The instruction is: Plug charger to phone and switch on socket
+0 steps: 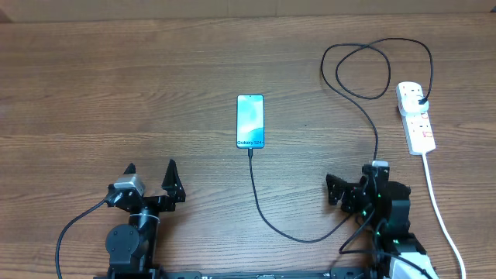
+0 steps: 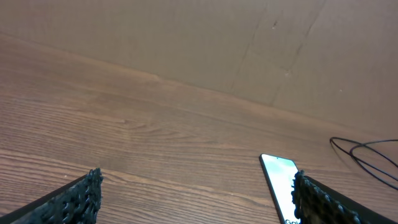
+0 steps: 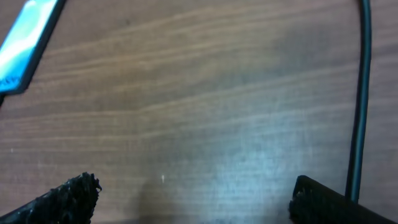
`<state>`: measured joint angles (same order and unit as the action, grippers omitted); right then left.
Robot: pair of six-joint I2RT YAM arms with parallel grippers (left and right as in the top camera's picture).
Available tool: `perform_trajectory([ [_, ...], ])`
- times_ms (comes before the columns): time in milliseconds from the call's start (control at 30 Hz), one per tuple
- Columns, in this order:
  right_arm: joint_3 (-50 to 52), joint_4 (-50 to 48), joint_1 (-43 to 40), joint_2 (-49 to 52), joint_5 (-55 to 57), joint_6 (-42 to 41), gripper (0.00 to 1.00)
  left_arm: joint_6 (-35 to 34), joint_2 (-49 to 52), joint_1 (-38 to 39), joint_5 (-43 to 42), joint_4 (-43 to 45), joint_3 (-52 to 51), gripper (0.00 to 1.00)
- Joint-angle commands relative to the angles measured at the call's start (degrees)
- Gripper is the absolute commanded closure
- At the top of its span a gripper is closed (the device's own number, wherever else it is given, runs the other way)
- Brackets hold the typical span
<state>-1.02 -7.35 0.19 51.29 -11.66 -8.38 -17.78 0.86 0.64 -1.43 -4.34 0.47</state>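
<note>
1. As far as the overhead view lets me judge, the charger joins the phone at its lower edge. I therefore take the plugging step as done and the switch step as the one in hand.
2. The phone lies flat, screen up, at mid-table. The cable runs from it toward the arms, bends right past the right arm and loops at the far side. It ends in the adapter, seated in the far end of the socket on the right of the table.
3. The left gripper sits at the near edge with its jaws spread wide, holding nothing. The right gripper is likewise spread and empty (its wrist view shows bare wood between the fingertips, with the cable close by the right one).
4. Next, in my judgement, the right arm, being the nearer, must reach out to the strip and press a switch with one fingertip.
5. I can't make out whether the plug tip is fully seated. Nor can I tell which of the red switch marks serves the adapter's outlet, or whether it is on. The white cord runs off the near edge, its end out of view.
</note>
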Motion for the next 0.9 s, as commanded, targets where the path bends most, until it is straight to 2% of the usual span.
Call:
perform_trajectory([
  [0, 0.6, -0.6, 0.1, -2.8, -0.4, -1.4, 0.0, 1.1, -0.6, -0.3, 0.4, -0.1, -0.2, 0.01],
  [333, 0.6, 11.3, 0.1, -17.0, 0.3, -0.7, 0.0, 1.1, -0.6, -0.3, 0.4, -0.1, -0.2, 0.0],
  [867, 0.6, 11.1, 0.2, -31.2, -0.2, -0.5, 0.0, 1.1, -0.6, -0.3, 0.4, -0.1, -0.2, 0.0],
])
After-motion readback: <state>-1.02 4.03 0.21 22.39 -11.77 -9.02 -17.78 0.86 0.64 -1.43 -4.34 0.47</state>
